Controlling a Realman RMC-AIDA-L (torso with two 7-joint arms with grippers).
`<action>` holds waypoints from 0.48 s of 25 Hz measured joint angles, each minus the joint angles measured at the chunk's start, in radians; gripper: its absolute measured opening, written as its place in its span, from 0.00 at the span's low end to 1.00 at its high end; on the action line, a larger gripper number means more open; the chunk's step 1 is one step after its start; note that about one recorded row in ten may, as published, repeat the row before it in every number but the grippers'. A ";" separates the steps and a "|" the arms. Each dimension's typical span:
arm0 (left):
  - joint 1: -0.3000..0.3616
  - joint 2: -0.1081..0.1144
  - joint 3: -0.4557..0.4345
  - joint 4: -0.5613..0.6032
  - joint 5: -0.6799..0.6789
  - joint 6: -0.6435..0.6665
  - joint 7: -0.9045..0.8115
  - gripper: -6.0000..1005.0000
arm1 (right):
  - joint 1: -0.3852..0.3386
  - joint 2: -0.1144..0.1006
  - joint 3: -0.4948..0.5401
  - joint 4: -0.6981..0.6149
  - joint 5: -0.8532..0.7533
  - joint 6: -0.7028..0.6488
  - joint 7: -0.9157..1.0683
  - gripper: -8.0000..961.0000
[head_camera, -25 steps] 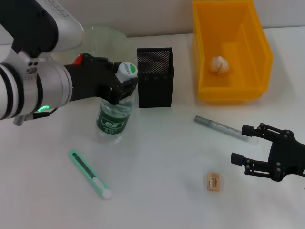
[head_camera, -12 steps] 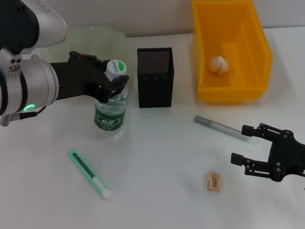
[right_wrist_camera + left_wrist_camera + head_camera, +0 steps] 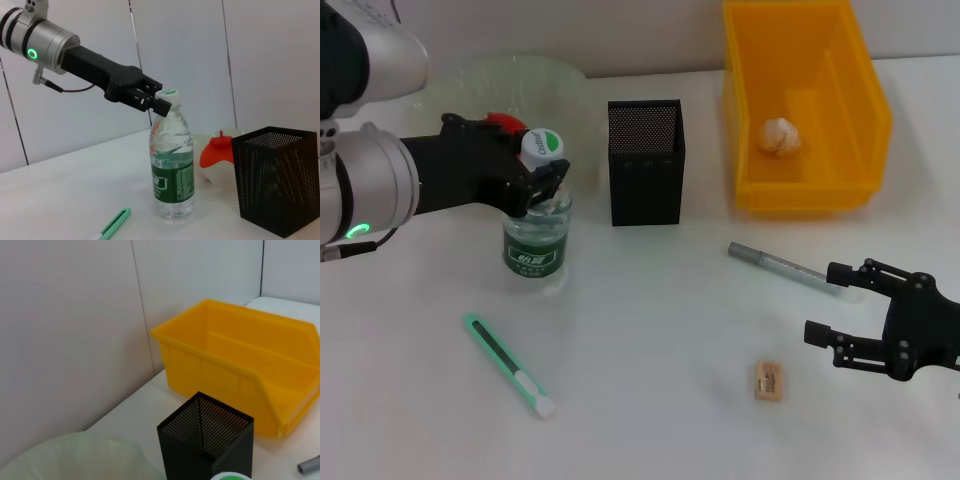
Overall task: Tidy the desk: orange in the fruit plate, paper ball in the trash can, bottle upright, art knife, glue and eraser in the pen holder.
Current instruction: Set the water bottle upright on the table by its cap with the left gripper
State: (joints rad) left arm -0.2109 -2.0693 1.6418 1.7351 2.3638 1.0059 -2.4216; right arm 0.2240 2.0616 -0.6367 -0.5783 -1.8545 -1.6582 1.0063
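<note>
I have the left gripper closed on the neck of the bottle, just under its white cap, and the bottle stands upright on the desk below the jaws, beside the pen holder and in front of the fruit plate, where the orange sits. My right gripper hovers with its jaws spread and holding nothing, the eraser just off its fingertips and the grey pen beyond them. The paper ball lies in the trash can, and the green art knife lies on the desk well below the left jaws.

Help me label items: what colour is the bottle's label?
Dark green with white print, clearest in the right wrist view on the bottle.
</note>
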 joint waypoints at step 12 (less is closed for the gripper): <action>0.011 0.000 -0.016 -0.006 0.000 -0.011 0.004 0.44 | 0.000 0.000 0.000 0.000 0.000 0.000 0.000 0.87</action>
State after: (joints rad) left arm -0.1998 -2.0693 1.6259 1.7288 2.3637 0.9944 -2.4178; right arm 0.2239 2.0616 -0.6366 -0.5783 -1.8545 -1.6582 1.0063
